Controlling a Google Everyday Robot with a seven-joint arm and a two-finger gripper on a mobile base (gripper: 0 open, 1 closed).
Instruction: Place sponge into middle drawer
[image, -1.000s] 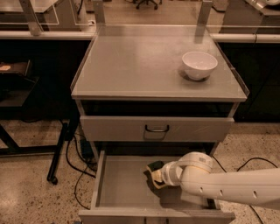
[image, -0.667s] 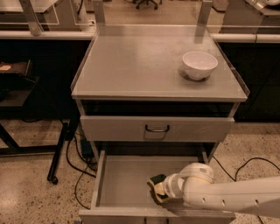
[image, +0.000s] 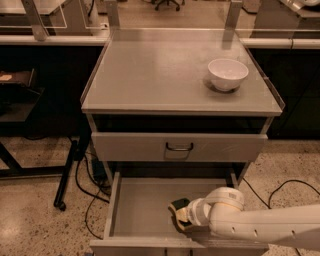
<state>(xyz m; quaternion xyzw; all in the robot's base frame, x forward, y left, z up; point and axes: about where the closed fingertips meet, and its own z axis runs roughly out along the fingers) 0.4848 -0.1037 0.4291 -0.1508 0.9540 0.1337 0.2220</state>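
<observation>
The light is dim and warm, coming from above: the flat grey metal cabinet top (image: 165, 75) shines softly, the round white bowl (image: 228, 73) throws a small shadow, and the white arm's gripper (image: 182, 215) sits in the shaded wide grey middle drawer (image: 142, 206).

No text or label can be read; the hand (image: 183, 216) sits inside the middle drawer (image: 142, 206).
</observation>
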